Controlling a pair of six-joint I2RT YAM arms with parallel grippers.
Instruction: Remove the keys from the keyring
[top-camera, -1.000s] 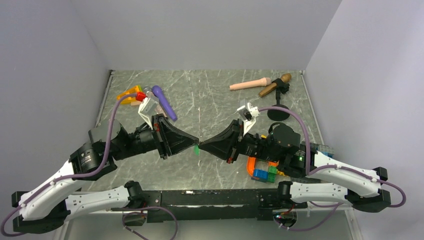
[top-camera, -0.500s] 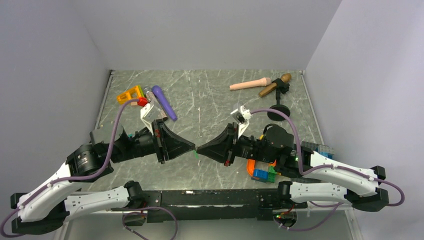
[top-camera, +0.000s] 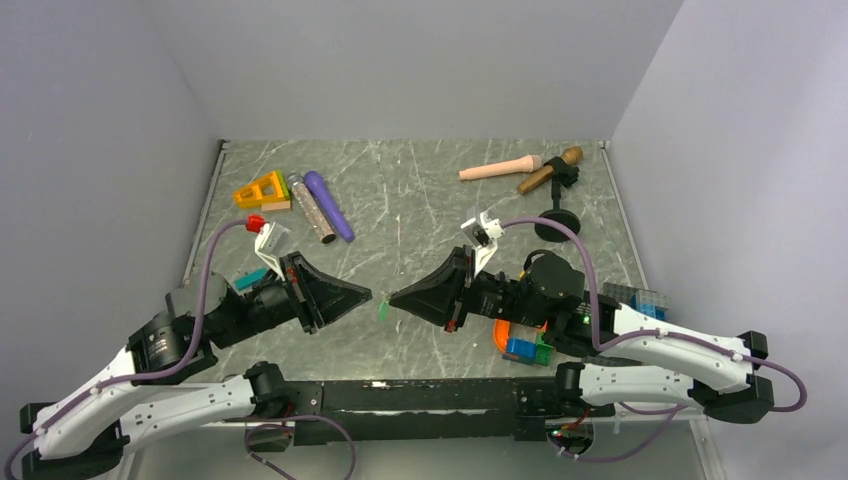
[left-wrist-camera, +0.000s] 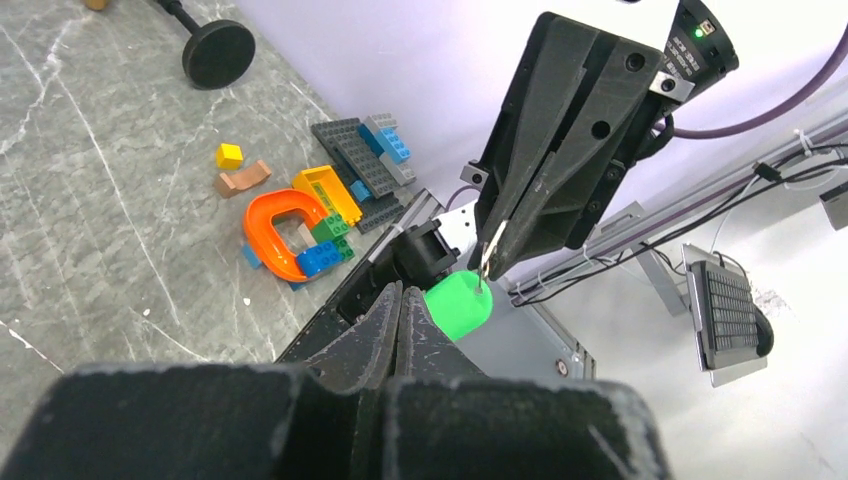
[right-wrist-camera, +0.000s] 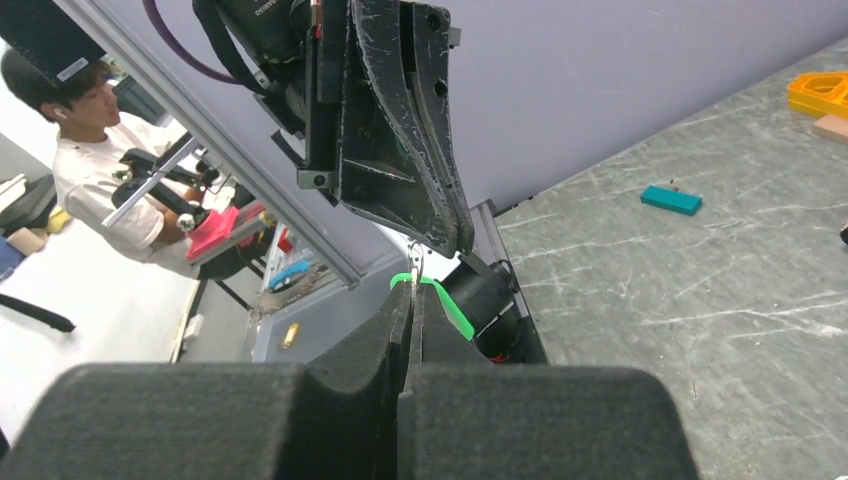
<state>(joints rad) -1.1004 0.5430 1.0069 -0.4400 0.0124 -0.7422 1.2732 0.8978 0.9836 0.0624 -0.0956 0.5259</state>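
Keyring (left-wrist-camera: 488, 256) with green key (left-wrist-camera: 458, 306) hangs pinched in right claw (left-wrist-camera: 492, 268), left claw (left-wrist-camera: 400, 296) closed just beside.

Both arms had white moulded link shells, left (top-camera: 90, 392) and right (top-camera: 690, 348), with black cylindrical joint housings (top-camera: 165, 335). The black wedge-shaped left gripper (top-camera: 368, 297) and right gripper (top-camera: 392, 298) were matte and scuffed with pale scratches. A purple cable (top-camera: 204, 275) ran along each arm. There were white wrist camera brackets (top-camera: 484, 232), a red cable plug (top-camera: 255, 222), round screw holes (left-wrist-camera: 600, 130) and a lit green LED (left-wrist-camera: 697, 32).
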